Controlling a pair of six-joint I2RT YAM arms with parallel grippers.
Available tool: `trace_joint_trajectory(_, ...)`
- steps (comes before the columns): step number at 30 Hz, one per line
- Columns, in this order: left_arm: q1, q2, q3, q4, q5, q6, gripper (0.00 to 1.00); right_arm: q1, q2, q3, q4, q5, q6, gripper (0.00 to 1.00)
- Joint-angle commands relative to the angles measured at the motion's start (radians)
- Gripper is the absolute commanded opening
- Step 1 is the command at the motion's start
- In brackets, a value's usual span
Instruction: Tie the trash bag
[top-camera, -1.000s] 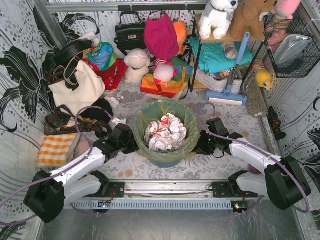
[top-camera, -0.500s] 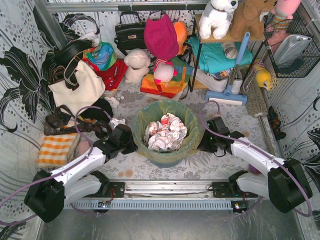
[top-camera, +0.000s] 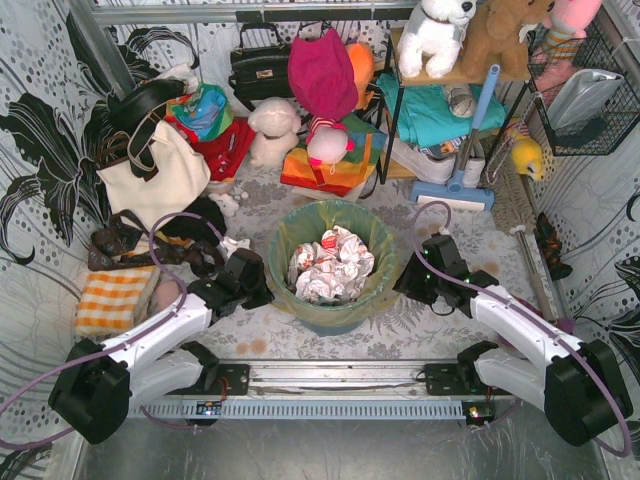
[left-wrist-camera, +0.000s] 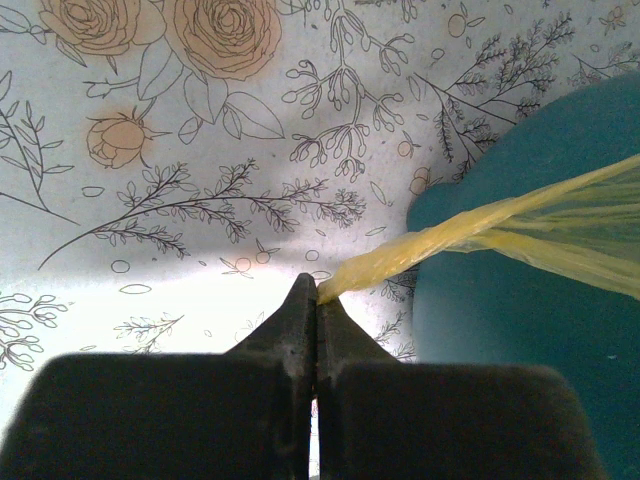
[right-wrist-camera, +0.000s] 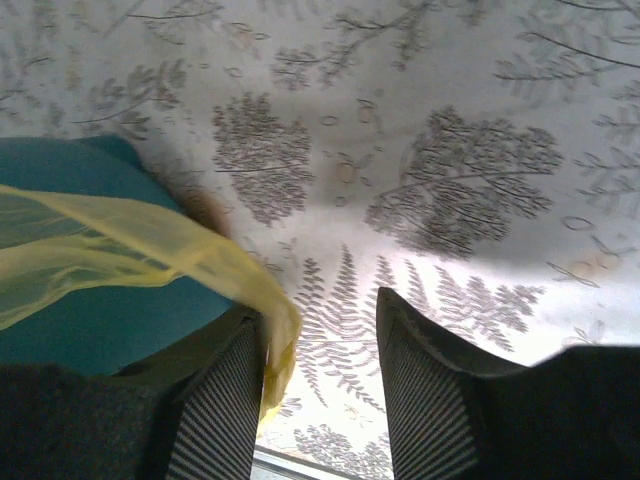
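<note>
The trash bag (top-camera: 300, 232), thin yellow-green plastic, lines a teal round bin (top-camera: 330, 318) and holds white crumpled paper (top-camera: 330, 265). My left gripper (top-camera: 262, 290) sits at the bin's left side. In the left wrist view it (left-wrist-camera: 317, 290) is shut on a twisted strip of the bag (left-wrist-camera: 480, 225), pulled taut from the bin (left-wrist-camera: 520, 330). My right gripper (top-camera: 400, 285) is at the bin's right side. In the right wrist view it (right-wrist-camera: 320, 330) is open, and a flap of the bag (right-wrist-camera: 130, 235) drapes against its left finger (right-wrist-camera: 225, 400) without being pinched.
Behind the bin lie a cream tote bag (top-camera: 155, 175), a black handbag (top-camera: 258, 65), plush toys (top-camera: 272, 130), folded cloths (top-camera: 325, 165) and a blue mop (top-camera: 455, 185). A checked orange cloth (top-camera: 112, 295) lies at the left. A wire basket (top-camera: 585, 90) hangs on the right wall.
My right gripper's jaws have widened and its arm has shifted a little to the right, away from the bin. The left arm keeps its grip and has not moved.
</note>
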Motion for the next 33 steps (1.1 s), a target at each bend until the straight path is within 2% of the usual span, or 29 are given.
trace_joint_trajectory(1, 0.004, -0.002, 0.012, -0.009, -0.031, 0.010, 0.00, -0.007, 0.023, -0.002, 0.153, -0.089, 0.013, 0.48)
trace_joint_trajectory(6, 0.003, -0.006, 0.011, -0.010, -0.030, 0.009, 0.00, -0.007, 0.103, 0.024, 0.208, -0.162, -0.029, 0.47)
trace_joint_trajectory(13, 0.003, 0.001, 0.014, -0.011, -0.036, 0.009, 0.00, -0.007, 0.132, 0.047, 0.136, -0.098, -0.051, 0.27)
trace_joint_trajectory(22, 0.004, 0.008, 0.029, -0.043, -0.078, -0.010, 0.00, -0.009, 0.055, 0.052, 0.014, 0.020, -0.072, 0.00)
trace_joint_trajectory(33, 0.005, -0.038, 0.082, -0.152, -0.123, -0.087, 0.00, -0.010, -0.093, 0.063, -0.090, 0.059, -0.014, 0.00)
